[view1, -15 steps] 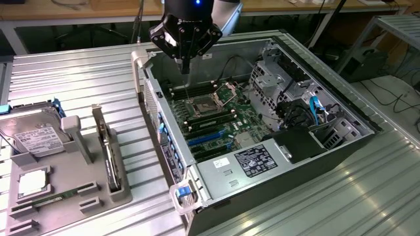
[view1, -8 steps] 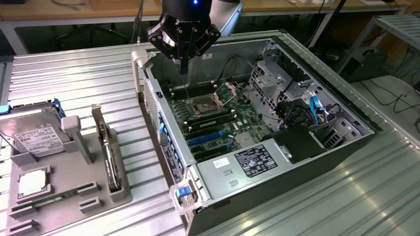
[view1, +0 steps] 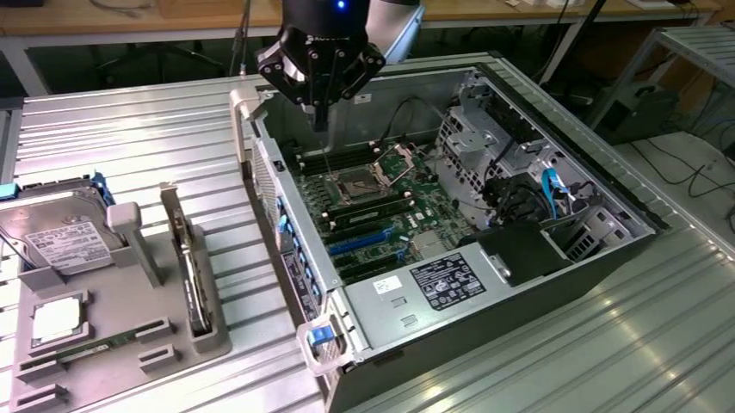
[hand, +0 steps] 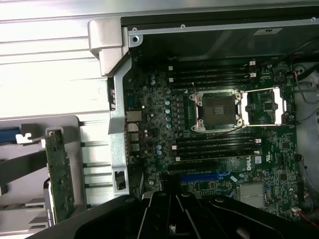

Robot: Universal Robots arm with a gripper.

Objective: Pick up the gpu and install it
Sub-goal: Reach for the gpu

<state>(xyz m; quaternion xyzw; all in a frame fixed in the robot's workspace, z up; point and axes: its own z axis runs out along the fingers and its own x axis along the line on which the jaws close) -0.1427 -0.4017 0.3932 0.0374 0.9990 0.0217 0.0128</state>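
My fingers (view1: 320,114) are clenched on nothing, hanging over the open computer case (view1: 580,142) above its motherboard (view1: 379,206). The gpu (view1: 191,267) stands on edge in the grey holder (view1: 219,344), well apart toward the exterior view's left, its long axis alongside the case wall.

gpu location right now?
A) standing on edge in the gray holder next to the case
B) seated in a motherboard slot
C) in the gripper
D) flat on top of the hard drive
A: the gpu stands on edge in the gray holder, to the exterior view's left of the open case, while the shut gripper hangs empty over the case.
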